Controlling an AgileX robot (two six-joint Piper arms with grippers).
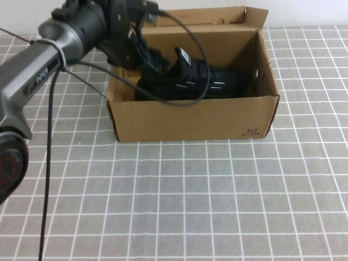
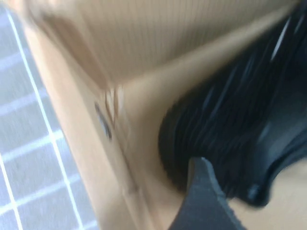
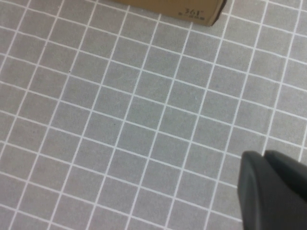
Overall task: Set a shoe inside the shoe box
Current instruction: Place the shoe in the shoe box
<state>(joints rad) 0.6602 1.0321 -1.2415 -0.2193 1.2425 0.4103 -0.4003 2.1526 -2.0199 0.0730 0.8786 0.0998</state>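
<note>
The shoe box [image 1: 196, 122], brown corrugated cardboard with its flaps up, stands on the grey grid-patterned table [image 1: 217, 206] at the far centre of the high view. Small dark print sits at its front right corner [image 3: 194, 14]. The shoe [image 1: 196, 81], a black knit sneaker with white dashes on its side and a white tongue label, lies inside the box, lengthwise along the floor, heel end toward the robot's left.

The left gripper [image 1: 155, 62] reaches down into the left end of the box, at the heel of the shoe. In the left wrist view one dark fingertip [image 2: 204, 201] appears beside the ribbed black sole [image 2: 216, 139], next to the box's inner corner. The jaws stand wide apart; whether they still press on the heel is unclear, as that view is blurred. A black cable [image 1: 185, 32] loops from the left arm [image 1: 32, 81] across the box opening.

The right gripper [image 3: 273, 189] hangs above bare table in front of the box, with its fingers pressed together and nothing between them.
</note>
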